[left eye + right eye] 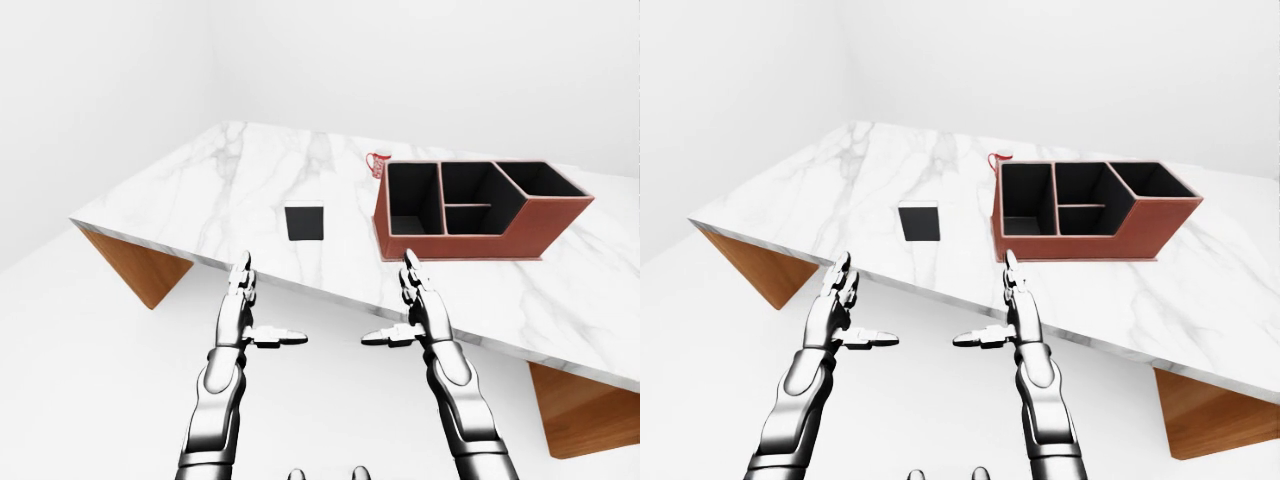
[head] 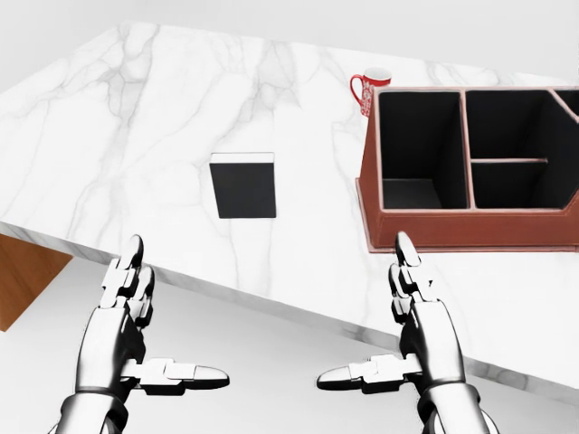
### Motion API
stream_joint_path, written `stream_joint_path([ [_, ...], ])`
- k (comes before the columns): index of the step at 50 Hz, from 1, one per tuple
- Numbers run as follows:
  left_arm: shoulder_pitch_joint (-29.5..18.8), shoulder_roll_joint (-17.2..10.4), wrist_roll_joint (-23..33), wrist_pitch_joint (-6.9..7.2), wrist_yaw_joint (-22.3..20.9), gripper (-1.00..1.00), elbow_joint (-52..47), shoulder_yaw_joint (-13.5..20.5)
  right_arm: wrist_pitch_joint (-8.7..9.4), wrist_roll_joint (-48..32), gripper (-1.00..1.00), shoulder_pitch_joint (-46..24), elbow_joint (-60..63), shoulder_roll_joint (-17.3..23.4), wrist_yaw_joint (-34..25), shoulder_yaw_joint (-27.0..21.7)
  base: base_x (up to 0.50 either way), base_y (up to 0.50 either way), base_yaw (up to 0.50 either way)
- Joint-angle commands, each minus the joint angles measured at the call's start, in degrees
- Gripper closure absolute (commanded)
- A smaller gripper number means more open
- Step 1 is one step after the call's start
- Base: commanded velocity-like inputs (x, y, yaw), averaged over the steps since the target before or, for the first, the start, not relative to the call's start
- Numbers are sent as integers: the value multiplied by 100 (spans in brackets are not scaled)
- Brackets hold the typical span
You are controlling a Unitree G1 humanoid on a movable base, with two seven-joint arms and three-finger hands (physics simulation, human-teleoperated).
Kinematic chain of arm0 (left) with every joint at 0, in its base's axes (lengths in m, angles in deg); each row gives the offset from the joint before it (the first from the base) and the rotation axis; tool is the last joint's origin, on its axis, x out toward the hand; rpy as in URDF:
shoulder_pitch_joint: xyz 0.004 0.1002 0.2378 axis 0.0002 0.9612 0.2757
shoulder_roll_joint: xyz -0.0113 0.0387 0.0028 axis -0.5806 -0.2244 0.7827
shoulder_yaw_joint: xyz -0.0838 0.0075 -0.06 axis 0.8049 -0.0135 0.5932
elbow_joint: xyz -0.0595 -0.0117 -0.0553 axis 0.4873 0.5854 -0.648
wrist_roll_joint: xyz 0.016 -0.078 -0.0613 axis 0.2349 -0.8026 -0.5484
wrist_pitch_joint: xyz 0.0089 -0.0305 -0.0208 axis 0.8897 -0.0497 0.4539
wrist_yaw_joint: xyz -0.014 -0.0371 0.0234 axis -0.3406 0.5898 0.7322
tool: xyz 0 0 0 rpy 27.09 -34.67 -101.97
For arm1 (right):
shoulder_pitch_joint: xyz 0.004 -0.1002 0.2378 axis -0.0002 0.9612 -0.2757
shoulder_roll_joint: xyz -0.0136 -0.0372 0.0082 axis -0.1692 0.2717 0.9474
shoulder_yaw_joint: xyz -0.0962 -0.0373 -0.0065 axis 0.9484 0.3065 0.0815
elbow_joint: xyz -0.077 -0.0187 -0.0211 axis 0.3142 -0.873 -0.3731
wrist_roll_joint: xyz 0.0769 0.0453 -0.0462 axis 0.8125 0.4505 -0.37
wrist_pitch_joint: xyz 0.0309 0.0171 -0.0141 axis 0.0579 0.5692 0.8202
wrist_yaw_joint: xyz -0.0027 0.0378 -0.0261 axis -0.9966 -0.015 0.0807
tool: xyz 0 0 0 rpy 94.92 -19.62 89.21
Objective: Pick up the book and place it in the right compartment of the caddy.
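Black book (image 2: 243, 184) upright on the marble table (image 2: 136, 117), left of the red-brown caddy (image 2: 434, 226), well apart. Red mug (image 2: 369, 90) touching-close at the caddy's upper left corner. Left hand (image 2: 127, 312) and right hand (image 2: 418, 312) below the table edge, both spread wide, holding nothing.

Your two arms are glossy chrome-silver with dark joint seams, each ending in a segmented multi-fingered left hand (image 2: 136, 339) and right hand (image 2: 407, 339).
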Motion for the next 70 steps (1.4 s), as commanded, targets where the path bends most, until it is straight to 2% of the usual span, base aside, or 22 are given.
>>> stream_joint_path([
  [1,0,1,-1,1,-2,-100,-1,-2,-13,-2,-100,1,-19,1,0,0,16,-47,0],
  [15,0,1,-1,0,-2,-100,-1,-2,49,-2,-100,30,72,1,-4,4,12,-34,0],
  [20,0,2,-1,0,-1,-100,-1,-2,-16,-3,-100,11,-15,1,-5,-2,7,-20,0],
  [33,0,2,0,0,-1,-100,-1,-2,26,-9,-100,0,14,-1,2,5,5,-15,0],
  [37,0,1,-1,-1,-2,-100,-1,-2,-37,-5,-100,-15,-63,2,-3,-3,3,-7,0],
  [56,0,2,-1,6,-1,-100,-3,-2,29,0,-100,11,17,-2,-8,5,6,-17,0],
  [70,0,1,-1,0,-2,-100,0,-2,-3,-9,-100,-8,-21,-1,-2,9,6,-17,0],
])
